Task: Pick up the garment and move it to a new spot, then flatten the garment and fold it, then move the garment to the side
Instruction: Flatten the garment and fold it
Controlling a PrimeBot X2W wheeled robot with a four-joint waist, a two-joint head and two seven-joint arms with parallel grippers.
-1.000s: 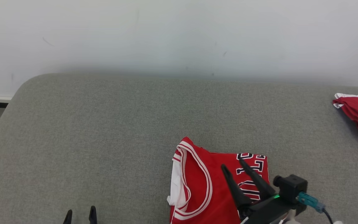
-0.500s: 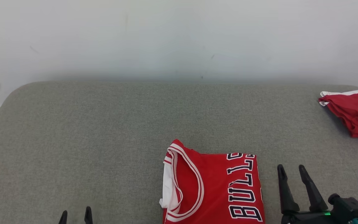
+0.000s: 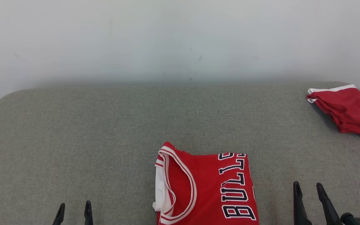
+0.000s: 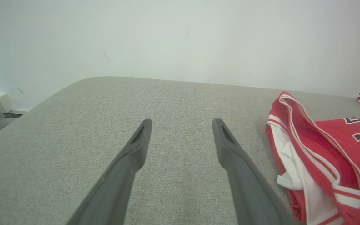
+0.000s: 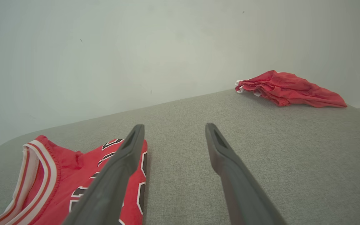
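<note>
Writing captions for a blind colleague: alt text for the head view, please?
A folded red jersey lies at the near edge of a grey pad, between the open left claw and open right claw. A crumpled red garment sits at the pad's far right.

A grey woven cushion [image 3: 105,131] with rounded far corners carries two pieces of clothing. A folded red jersey [image 3: 205,190] lies flat near the middle of its near edge, with the white-striped neckline to the left and dark, white-edged letters running sideways along the right side; its lower part runs off the head view's bottom edge. A crumpled red cloth [image 3: 345,109] with a white band lies at the far right corner, well apart from the jersey. The fabric between them is bare and smooth.
</note>
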